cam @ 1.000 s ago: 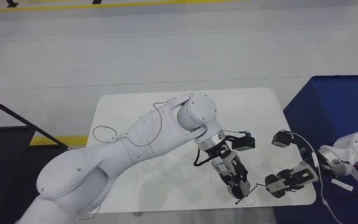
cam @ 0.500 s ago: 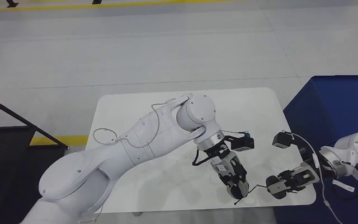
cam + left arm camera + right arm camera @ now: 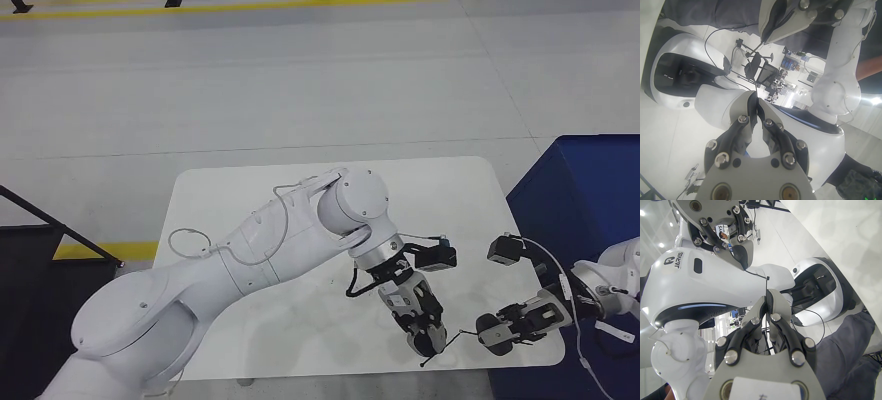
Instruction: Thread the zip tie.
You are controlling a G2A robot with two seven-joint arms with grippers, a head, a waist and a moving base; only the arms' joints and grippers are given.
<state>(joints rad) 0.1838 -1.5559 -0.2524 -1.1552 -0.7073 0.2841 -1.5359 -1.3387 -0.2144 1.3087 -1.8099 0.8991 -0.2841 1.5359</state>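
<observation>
the left gripper and right gripper are each pinching the zip tie stretching between them, its head seemingly sitting just off the right one's tips.

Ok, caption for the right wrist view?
The right gripper and left gripper each pinch the black zip tie, its head nearest the right one.

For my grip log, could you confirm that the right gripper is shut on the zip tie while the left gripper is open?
No: the left wrist view shows the left gripper shut on the zip tie too; the right gripper is as stated.
</observation>
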